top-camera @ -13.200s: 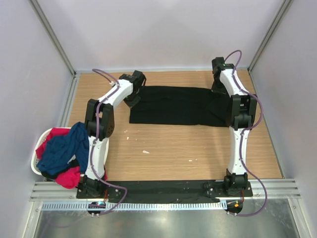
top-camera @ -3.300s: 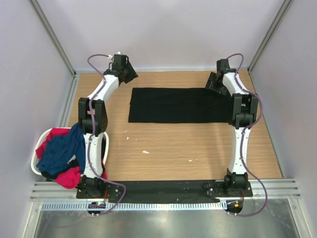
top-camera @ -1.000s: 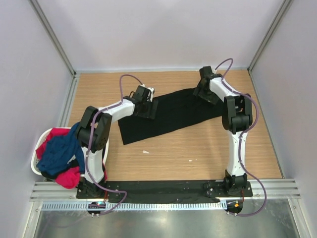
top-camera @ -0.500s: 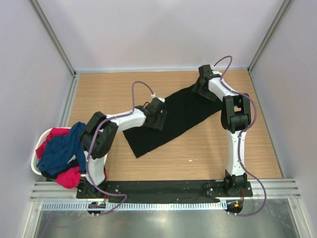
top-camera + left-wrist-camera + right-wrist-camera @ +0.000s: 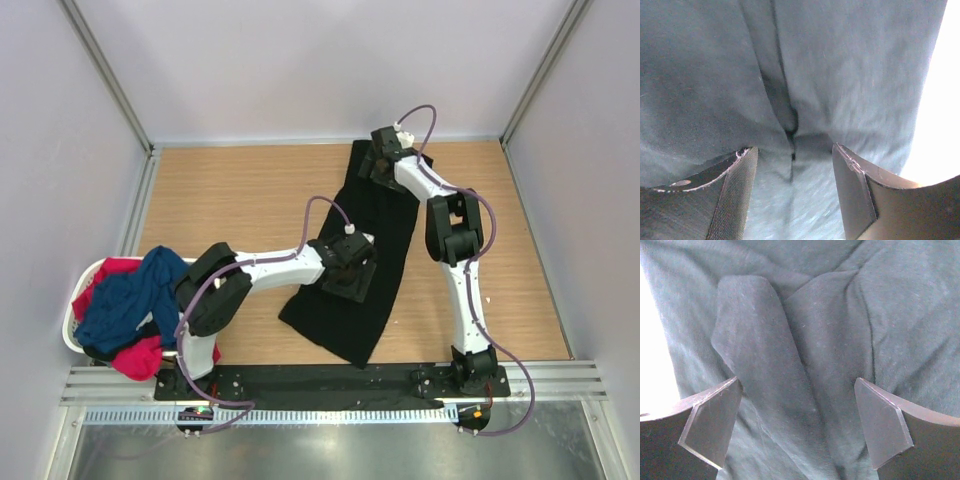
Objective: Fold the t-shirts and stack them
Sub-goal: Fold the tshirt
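The black t-shirt (image 5: 388, 228), folded into a long strip, runs from the far middle of the table toward the near edge. My left gripper (image 5: 350, 272) presses down on its middle with the jaws apart. In the left wrist view, dark cloth (image 5: 850, 75) with a crease fills the gap between the jaws of the left gripper (image 5: 792, 149). My right gripper (image 5: 381, 163) sits open on the strip's far end, wide over wrinkled cloth (image 5: 830, 315) in the right wrist view (image 5: 796, 382). The navy t-shirt (image 5: 125, 300) and the red-pink t-shirt (image 5: 120, 268) lie heaped at the left.
A white laundry basket (image 5: 72, 318) holding the heap hangs off the table's left side. Grey walls close in the table on three sides. A metal rail (image 5: 330, 385) with both arm bases runs along the near edge.
The black strip has swung from lying slanted across the table to running far-to-near. My left gripper dragged its end toward the near middle, jaws now partway open. My right gripper shifted left at the far end.
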